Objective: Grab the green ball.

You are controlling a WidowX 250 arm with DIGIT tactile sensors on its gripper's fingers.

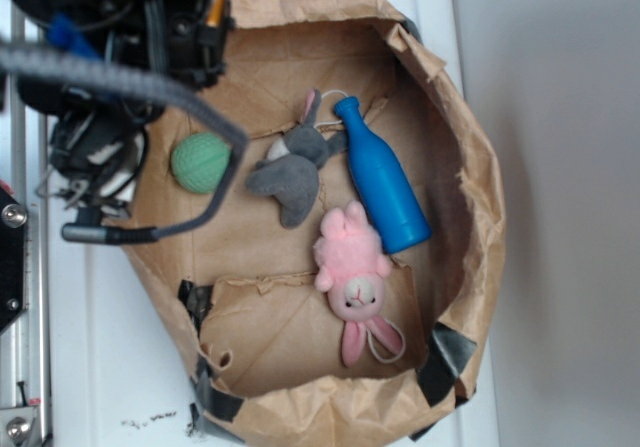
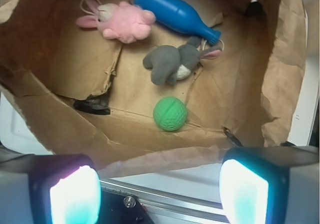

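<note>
In the wrist view we see our gripper (image 2: 159, 189) nearest the camera, its two glowing pads (image 2: 74, 194) set wide apart at the bottom corners with nothing between them. Under them runs a metal rail (image 2: 165, 201) on the white table (image 2: 10, 129). Just past that rises the near wall of a brown paper bag (image 2: 60, 129), cut low and lying open like a tray. The ball (image 2: 170, 114) sits on the bag's floor just beyond that wall, roughly centred between our pads but well apart from them, touching none of the other things. A strip of black tape (image 2: 92, 105) lies to its left on a torn flap. Farther in lies a grey plush rabbit (image 2: 172, 62), near the ball but not touching it. Beyond the rabbit, a blue bottle (image 2: 175, 13) lies on its side with its neck by the rabbit's ears, and a pink plush rabbit (image 2: 122, 22) lies beside the bottle's base, close enough that we cannot tell whether they touch. In the exterior view, the arm (image 1: 130, 27) hangs over the bag's left rim (image 1: 160, 267), and the ball (image 1: 200, 161) rests at the left of the floor, partly crossed by a grey cable (image 1: 215, 182), with the grey rabbit (image 1: 295, 162) just to its right.
</note>
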